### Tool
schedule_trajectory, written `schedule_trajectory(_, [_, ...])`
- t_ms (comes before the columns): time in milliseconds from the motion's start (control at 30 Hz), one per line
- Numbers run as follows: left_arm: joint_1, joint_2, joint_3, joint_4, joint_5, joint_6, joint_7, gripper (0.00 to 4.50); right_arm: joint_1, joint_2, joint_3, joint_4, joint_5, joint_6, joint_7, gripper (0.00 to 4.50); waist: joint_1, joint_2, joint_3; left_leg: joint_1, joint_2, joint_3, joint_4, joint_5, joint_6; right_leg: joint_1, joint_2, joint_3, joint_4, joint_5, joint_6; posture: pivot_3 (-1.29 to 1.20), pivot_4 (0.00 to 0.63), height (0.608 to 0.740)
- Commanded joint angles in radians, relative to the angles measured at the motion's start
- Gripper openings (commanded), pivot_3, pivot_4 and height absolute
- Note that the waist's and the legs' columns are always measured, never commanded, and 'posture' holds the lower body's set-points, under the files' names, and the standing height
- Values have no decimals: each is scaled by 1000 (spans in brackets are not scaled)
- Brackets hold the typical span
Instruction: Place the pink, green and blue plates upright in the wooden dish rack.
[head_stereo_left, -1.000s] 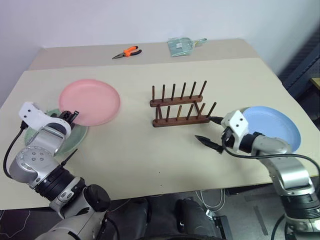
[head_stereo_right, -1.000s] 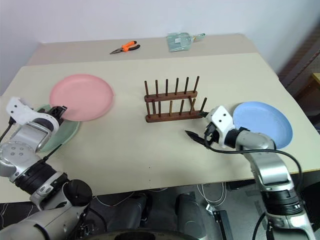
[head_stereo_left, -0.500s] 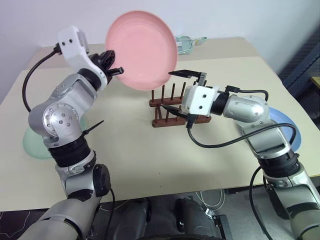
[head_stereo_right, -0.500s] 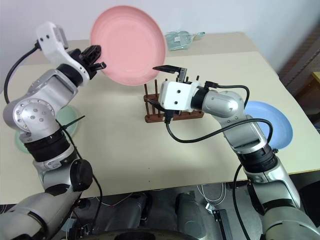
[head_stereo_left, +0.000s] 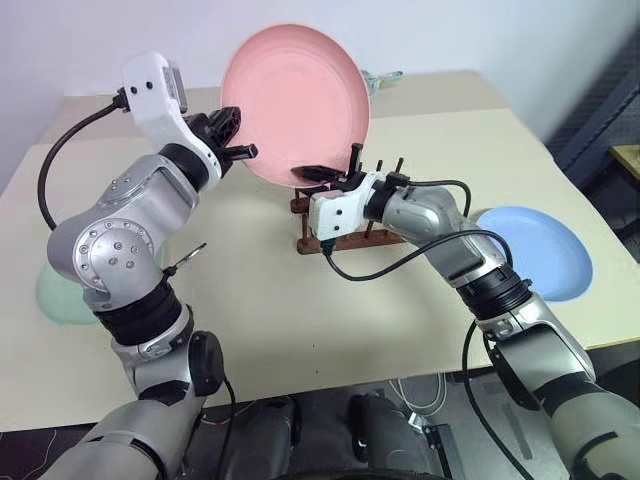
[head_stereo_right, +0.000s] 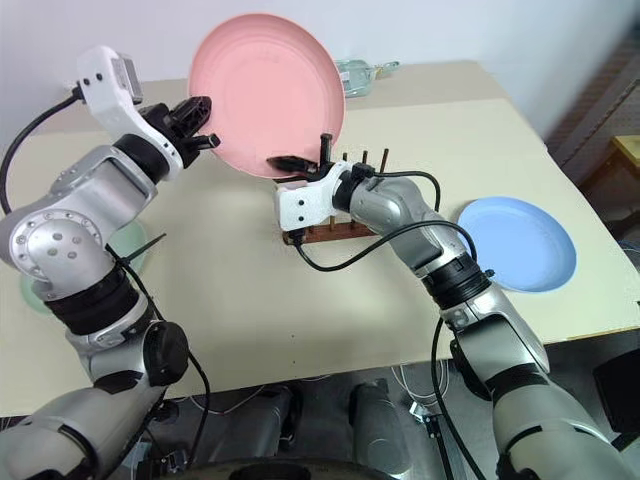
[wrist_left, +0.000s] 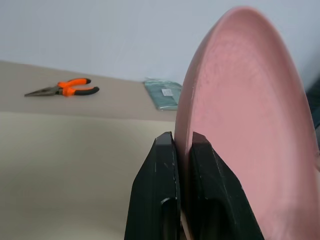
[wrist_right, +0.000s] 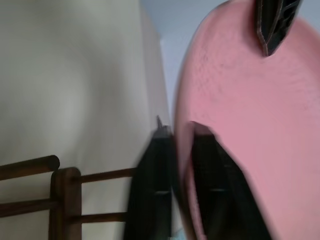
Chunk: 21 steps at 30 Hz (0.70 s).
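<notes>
— What has changed since a second ago?

— Both arms have come up off the desk. My left hand has lifted the pink plate from the desk, where it lay flat at about 10 o'clock, and now holds it upright in the air above the rack. My right hand, which stood spread beside the blue plate, has swung across to the pink plate's lower rim.

— How are your hands set?

— My left fingers are pinching the pink plate's rim, one on each face. My right fingers have pressed together on the same plate's edge, at its 6 o'clock, with the rim between them.

— So where is the pink plate?

— In the air, on edge, its hollow face turned toward me, held by both hands. Its lower edge is over the rack's back pegs; I cannot tell whether it touches any.

— And the other plates?

— Blue lies flat on the desk at 3 o'clock of the rack, well apart from it. Green lies flat at 9 o'clock near the desk's left edge, partly behind my left arm.

— Anything else on the desk?

— Orange-handled pliers and a pale green packet at the far side, around 12 o'clock.
</notes>
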Motion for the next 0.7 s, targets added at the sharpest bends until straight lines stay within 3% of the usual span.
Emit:
schedule_trajectory(33, [-11,-29,33,-43,-60,-6,13,1533,-32,18,-23,6,-7,-21,-25,0,1,0,0,0,1,0,0,0,0,0,0,0,0,0,0,0,150,740])
schedule_trajectory(233, [-33,-29,103,-17,-55,-151,59,4446,-16,-16,-55,10,-13,-36,-34,0,1,0,0,0,1,0,0,1,-1,0,1,0,0,1,-1,0,150,740])
schedule_trajectory(367, [14,95,82,25,31,-272,17,4446,44,-65,-153,-23,111,11,11,0,2,0,0,0,1,0,0,1,-2,0,1,0,0,1,-1,0,150,740])
schedule_trajectory(433, [145,283,-43,28,150,-340,-109,4446,97,-73,-239,-88,288,95,90,0,0,0,0,0,1,0,0,1,-1,0,1,0,0,1,-1,0,150,740])
schedule_trajectory(500, [272,383,-100,19,179,-414,-238,4446,133,-56,-349,-179,526,287,170,0,-3,1,0,1,1,1,-3,1,-1,-1,1,3,-1,1,-2,0,150,740])
schedule_trajectory(700, [501,447,-189,-50,121,-537,-527,4446,176,-63,-608,-375,1162,853,258,0,5,2,0,-2,4,0,-1,-4,7,-2,0,2,-2,3,-5,0,150,740])
